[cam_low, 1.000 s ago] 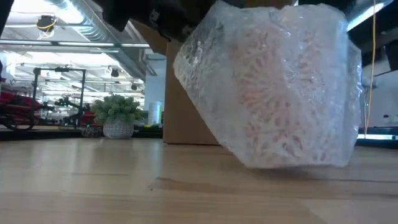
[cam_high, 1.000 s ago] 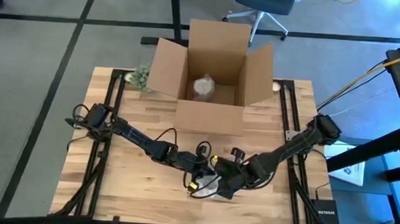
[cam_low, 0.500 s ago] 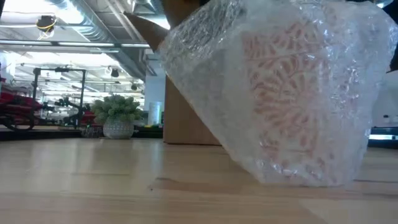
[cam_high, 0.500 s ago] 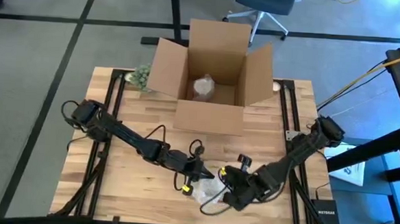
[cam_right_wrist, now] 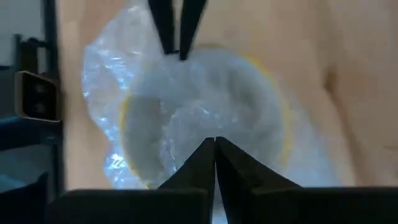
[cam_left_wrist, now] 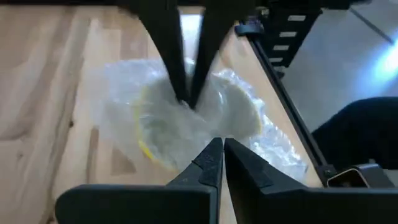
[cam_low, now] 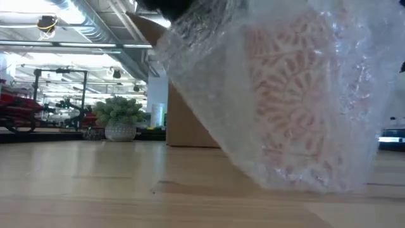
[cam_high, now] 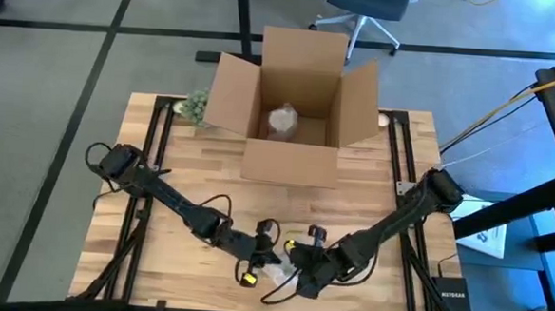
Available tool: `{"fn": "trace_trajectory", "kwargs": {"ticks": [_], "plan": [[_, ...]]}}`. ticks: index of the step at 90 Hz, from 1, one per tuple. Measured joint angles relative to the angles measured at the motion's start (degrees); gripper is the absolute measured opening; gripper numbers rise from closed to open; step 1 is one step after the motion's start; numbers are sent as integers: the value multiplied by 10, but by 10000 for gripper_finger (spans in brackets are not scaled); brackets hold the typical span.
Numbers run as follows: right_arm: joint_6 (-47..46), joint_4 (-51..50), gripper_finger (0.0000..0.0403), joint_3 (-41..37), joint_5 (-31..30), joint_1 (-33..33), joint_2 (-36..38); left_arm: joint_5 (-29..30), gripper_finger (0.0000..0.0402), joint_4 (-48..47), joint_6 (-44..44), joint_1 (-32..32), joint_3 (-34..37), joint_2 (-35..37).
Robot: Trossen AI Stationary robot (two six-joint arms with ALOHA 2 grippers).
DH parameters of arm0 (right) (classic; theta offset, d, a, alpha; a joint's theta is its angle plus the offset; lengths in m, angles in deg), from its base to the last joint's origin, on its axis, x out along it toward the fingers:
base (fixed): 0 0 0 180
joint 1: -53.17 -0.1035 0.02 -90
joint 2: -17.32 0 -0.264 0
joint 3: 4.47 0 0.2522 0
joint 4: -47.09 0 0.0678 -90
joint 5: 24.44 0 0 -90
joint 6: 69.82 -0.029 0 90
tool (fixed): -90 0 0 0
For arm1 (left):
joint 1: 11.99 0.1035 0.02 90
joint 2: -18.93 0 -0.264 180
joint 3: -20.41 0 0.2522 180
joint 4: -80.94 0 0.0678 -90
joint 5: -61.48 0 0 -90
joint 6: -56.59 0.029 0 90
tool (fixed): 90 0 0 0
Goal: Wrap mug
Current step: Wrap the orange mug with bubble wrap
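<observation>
Where both grippers meet, wrapped mug (cam_low: pixel 285 95)

High cam: angled down, whole table (cam_high: pixel 180 208). Low cam: tabletop level, v. close to wrapped mug (cam_low: pixel 285 95). Wrist cams face each other over it.

Bubble-wrapped mug (cam_low: pixel 285 95): top and right side cut off by the low view's edge; mug body only a blurred reddish pattern through the wrap. From above it is mostly hidden under both grippers. Cardboard box (cam_low: pixel 186 120): largely hidden behind the bundle. Wrapped item in box (cam_high: pixel 283 121): too small to identify.
</observation>
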Motion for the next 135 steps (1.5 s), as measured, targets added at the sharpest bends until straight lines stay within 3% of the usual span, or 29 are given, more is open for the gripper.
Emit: {"fn": "trace_trajectory", "kwargs": {"ticks": [35,52,69,90,104,110,135], "plan": [[58,22,0,14,119,57,-76,28,0,-16,-1,6,1,1],[48,-8,0,19,111,57,-78,28,0,-19,0,6,7,1],[61,-82,0,79,78,57,-70,30,0,-23,12,6,7,1],[65,-174,0,163,82,58,-63,30,0,-65,12,5,8,1],[62,-163,0,164,62,57,-63,35,0,-70,11,5,8,1],[65,-115,0,157,51,58,-74,41,0,-70,11,5,8,1],[89,-74,0,136,68,67,-145,46,0,-66,11,6,6,3]]}}
